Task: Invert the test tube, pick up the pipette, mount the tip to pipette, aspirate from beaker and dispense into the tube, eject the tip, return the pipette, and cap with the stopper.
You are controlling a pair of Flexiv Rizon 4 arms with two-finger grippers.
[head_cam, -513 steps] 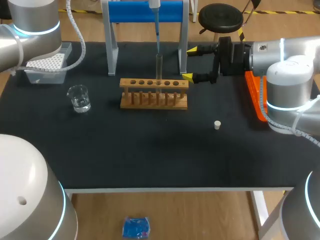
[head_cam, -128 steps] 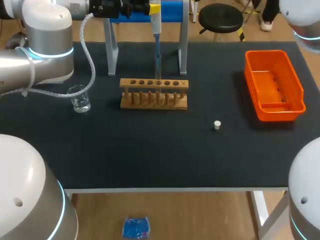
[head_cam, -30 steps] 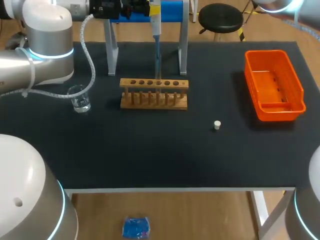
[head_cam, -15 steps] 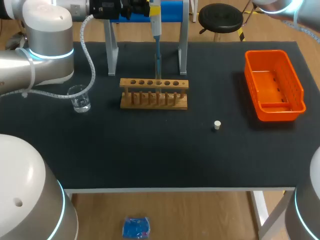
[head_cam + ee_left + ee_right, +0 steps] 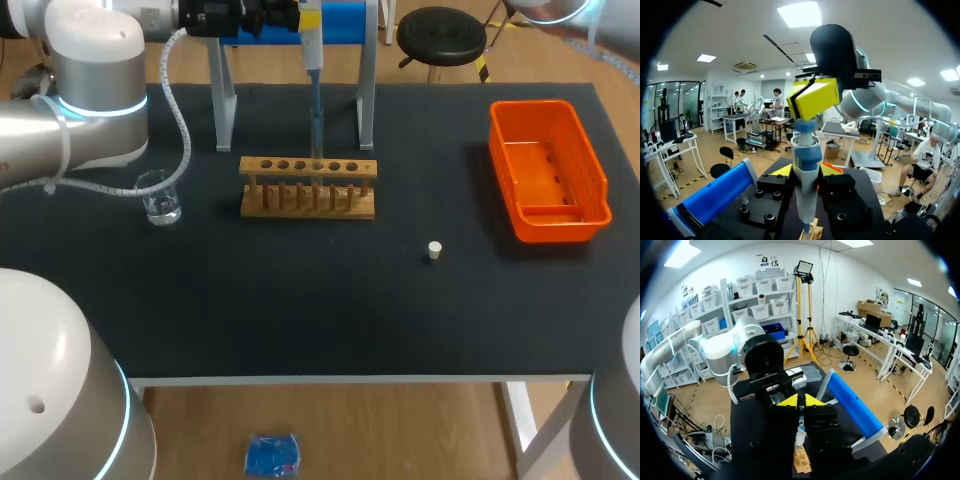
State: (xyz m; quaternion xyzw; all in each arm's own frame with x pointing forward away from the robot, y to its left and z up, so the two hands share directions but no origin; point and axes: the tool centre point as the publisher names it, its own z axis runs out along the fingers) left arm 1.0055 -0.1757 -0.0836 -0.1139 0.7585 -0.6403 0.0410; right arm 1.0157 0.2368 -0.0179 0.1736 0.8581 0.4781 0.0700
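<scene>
Above the rack [image 5: 308,187], left fingers [image 5: 781,171] clench the pipette [image 5: 805,165]: light, slick, likely best gripped mid-barrel; right fingers [image 5: 788,401] pinched together.

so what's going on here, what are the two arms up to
The left gripper holds the pipette upright by the blue stand, with its tip down at the test tube standing in the wooden rack. The right gripper, shut, sits right at the pipette's top, apparently on the plunger. The beaker, the stopper and the orange bin sit apart on the table, with nothing touching them.
</scene>
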